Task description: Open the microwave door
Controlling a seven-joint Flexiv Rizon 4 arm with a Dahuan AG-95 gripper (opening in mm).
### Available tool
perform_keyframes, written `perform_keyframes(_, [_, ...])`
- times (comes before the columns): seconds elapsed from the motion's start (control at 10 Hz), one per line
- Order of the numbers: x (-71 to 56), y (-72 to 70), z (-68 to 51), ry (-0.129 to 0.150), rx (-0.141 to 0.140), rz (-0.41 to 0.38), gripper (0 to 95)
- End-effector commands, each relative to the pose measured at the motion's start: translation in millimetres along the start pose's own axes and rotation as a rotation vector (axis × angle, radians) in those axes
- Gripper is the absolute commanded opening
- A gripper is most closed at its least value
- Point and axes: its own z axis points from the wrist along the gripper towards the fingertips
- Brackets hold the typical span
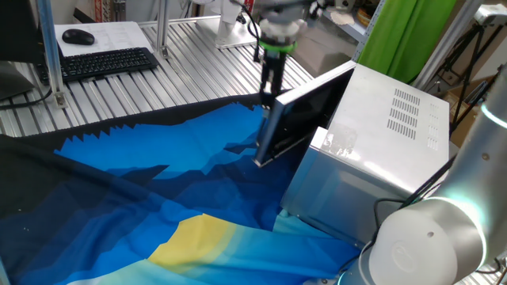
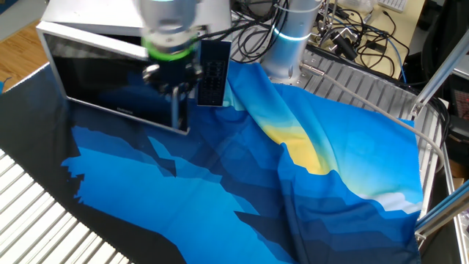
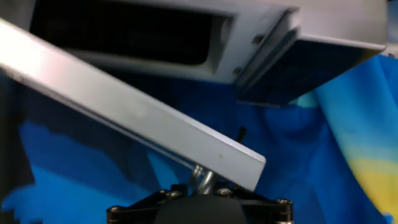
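Dark glass microwave door [image 1: 305, 111] ajar.

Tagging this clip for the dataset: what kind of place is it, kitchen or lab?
Most likely a robotics lab bench, not a kitchen: a slatted aluminium table, a keyboard and mouse, loose cables, and the microwave on a blue cloth.
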Motion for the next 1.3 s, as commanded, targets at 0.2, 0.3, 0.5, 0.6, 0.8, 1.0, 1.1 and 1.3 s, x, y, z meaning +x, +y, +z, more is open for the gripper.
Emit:
perform_keyframes(0.2, [1.1,11.5,-13.4,0.115,0.056,-0.049,95.0])
perform_keyframes(0.3, [3.4,14.4,-18.4,0.128,0.060,-0.065,95.0])
perform_keyframes(0.5, [16.7,31.2,-30.2,0.165,0.066,-0.063,95.0])
perform_keyframes(0.6, [20.8,35.2,-33.5,0.181,0.064,-0.062,95.0])
perform_keyframes(0.8, [29.0,40.3,-40.5,0.217,0.038,-0.066,95.0])
perform_keyframes(1.0, [31.7,38.7,-42.6,0.249,0.006,-0.131,19.0])
perform_keyframes(1.1, [32.3,39.7,-43.6,0.275,-0.025,-0.211,0.0])
perform_keyframes(1.3, [33.9,44.6,-47.0,0.335,-0.076,-0.362,0.0])
